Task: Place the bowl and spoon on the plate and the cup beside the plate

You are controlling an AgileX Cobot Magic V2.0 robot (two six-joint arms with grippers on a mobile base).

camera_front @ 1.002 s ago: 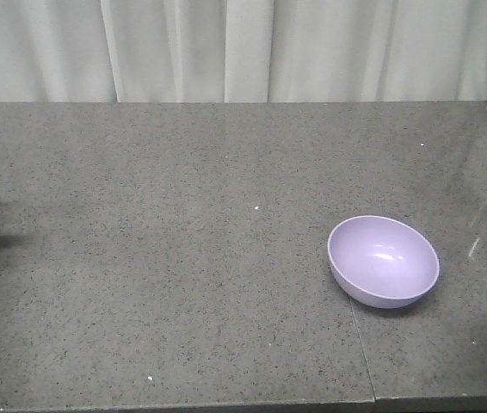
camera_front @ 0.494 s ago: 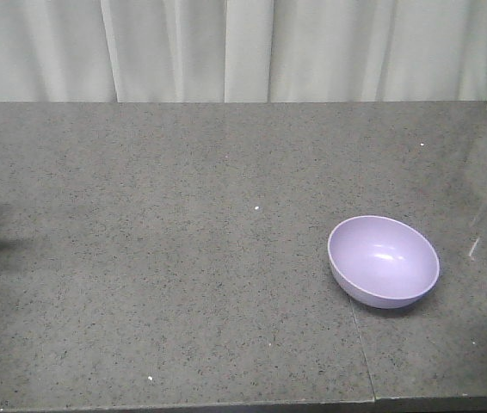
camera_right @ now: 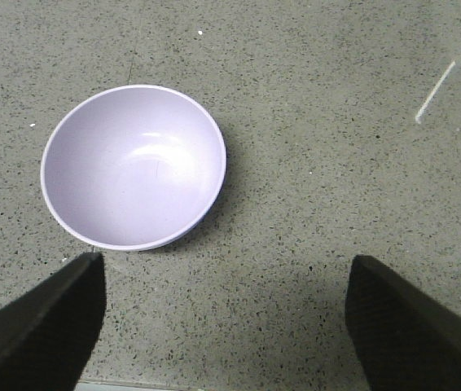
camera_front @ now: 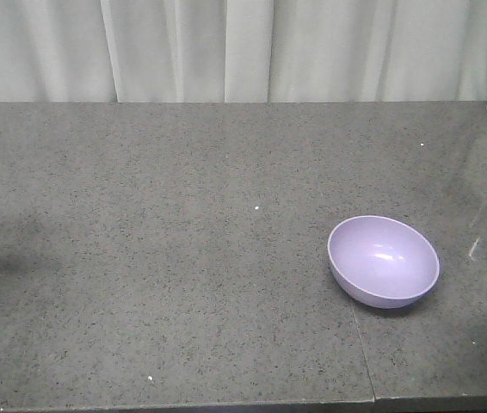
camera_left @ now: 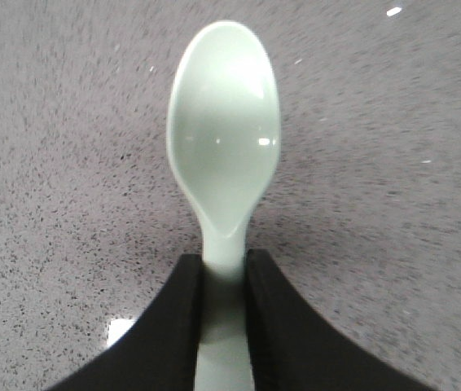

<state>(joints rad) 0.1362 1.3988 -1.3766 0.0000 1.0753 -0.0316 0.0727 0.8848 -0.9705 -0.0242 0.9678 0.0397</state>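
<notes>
Jaws of the left gripper [camera_left: 224, 273] are clamped on the spoon [camera_left: 222, 138] handle; those of the right gripper [camera_right: 224, 269] are held wide, the bowl [camera_right: 133, 167] lying on the table [camera_right: 336, 163] just ahead. Nothing is placed yet (plate and cup unseen).

Grey speckled stone surface [camera_front: 183, 215]; thin seam [camera_front: 362, 353] crosses its front right. White pleated curtain [camera_front: 226, 52] hangs behind far edge.
</notes>
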